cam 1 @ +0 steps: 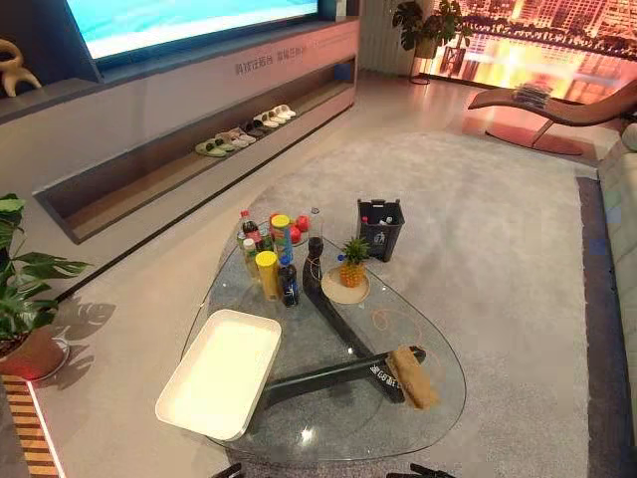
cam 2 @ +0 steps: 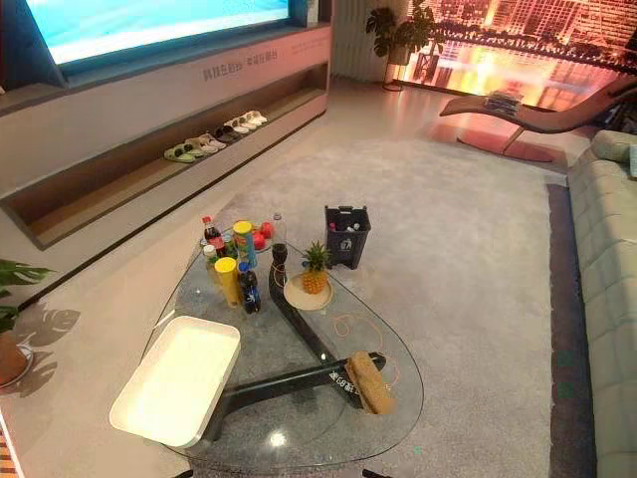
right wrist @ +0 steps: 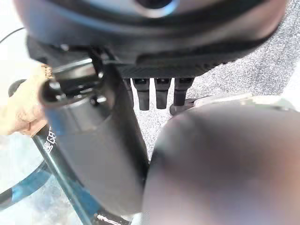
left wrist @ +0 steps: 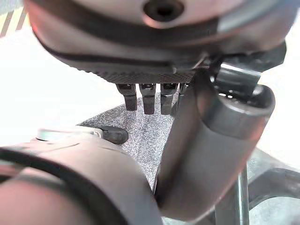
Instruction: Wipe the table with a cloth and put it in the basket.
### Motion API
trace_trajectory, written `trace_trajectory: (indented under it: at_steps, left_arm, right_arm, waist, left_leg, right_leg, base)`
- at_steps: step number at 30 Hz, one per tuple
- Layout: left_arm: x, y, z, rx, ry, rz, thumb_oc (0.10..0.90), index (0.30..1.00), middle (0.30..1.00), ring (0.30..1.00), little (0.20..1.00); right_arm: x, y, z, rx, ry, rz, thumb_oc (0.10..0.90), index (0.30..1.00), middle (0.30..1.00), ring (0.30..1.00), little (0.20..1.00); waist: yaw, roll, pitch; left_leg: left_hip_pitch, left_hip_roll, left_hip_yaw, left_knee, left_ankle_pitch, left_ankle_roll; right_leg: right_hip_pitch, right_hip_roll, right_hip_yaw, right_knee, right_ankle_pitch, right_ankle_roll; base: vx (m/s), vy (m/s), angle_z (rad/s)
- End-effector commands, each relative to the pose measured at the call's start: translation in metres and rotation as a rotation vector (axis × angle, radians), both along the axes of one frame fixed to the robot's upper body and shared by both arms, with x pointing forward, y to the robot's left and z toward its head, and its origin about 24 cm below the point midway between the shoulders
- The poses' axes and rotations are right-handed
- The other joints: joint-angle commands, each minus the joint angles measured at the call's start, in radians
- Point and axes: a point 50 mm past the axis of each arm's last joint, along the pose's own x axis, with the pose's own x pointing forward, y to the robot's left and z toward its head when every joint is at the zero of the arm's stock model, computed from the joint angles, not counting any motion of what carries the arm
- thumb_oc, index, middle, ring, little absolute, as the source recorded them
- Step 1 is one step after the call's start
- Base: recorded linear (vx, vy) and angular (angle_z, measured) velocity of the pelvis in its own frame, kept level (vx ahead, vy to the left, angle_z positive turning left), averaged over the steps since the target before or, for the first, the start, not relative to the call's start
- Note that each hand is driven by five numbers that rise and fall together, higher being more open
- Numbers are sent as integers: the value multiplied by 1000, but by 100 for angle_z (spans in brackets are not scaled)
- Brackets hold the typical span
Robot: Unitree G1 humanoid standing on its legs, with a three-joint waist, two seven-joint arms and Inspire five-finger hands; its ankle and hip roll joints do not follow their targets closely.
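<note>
Nearest the camera, the left hand (left wrist: 150, 75) and the right hand (right wrist: 187, 68) are held high at the near edge of the glass tabletop (cam 1: 438, 344). Each wrist view shows fingers hanging straight and relaxed with the thumb standing clear, so both are unclenched and hold nothing. The cloth (cam 1: 412, 376), a tan folded piece, lies on the glass at about 4 o'clock, over the end of a dark table leg (cam 1: 328, 373) seen through the top; the right wrist view shows it just off to one side of that hand, not touching it. A white tray (cam 1: 219, 373) sits at 8 o'clock on the glass. It is probably what the task calls the basket, since it is within reach, though a dark bin (cam 1: 380, 229) also stands on the carpet beyond the tabletop at 1 o'clock. A cluster of bottles (cam 1: 274, 259) crowds 11 o'clock, and a pineapple (cam 1: 351, 264) on a small plate stands near the centre, toward 12. Wiping appears not yet begun, and the step in hand is picking up the cloth. The next move likely calls for the right hand to reach toward 4 o'clock, come down on the cloth and close round it. It can then sweep the open glass between cloth and tray while keeping clear of the bottles.
</note>
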Motion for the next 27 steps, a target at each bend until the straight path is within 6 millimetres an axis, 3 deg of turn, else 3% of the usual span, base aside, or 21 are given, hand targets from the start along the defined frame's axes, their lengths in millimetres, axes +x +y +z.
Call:
trace_trajectory:
  at_steps: [1, 21, 27]
  left_arm:
    - [35, -22, 2, -44, -74, -81, 800, 900, 900, 900, 900]
    - [33, -22, 2, -43, -69, -93, 800, 900, 900, 900, 900]
    - [35, -21, 2, -20, -66, -114, 800, 900, 900, 900, 900]
  right_arm:
    - [3, 0, -1, -32, 42, 32, 800, 900, 900, 900, 900]
    - [2, -1, 0, -32, 31, 42, 800, 900, 900, 900, 900]
    - [17, -6, 3, -109, -48, 85, 800, 900, 900, 900, 900]
  waist:
    - [13, -3, 31]
    - [13, -2, 35]
    - [15, -5, 46]
  left_leg:
    - [9, -38, -13, 1, -75, 18]
    - [10, -37, -13, 1, -74, 17]
    - [4, -38, -14, 1, -72, 17]
  right_leg:
    - [11, -44, -71, 4, 12, 64]
    - [14, -41, -72, 4, 10, 62]
    - [7, -41, -70, 4, 12, 63]
  base:
    - [8, 290, -7]
    - [0, 0, 0]
    - [0, 0, 0]
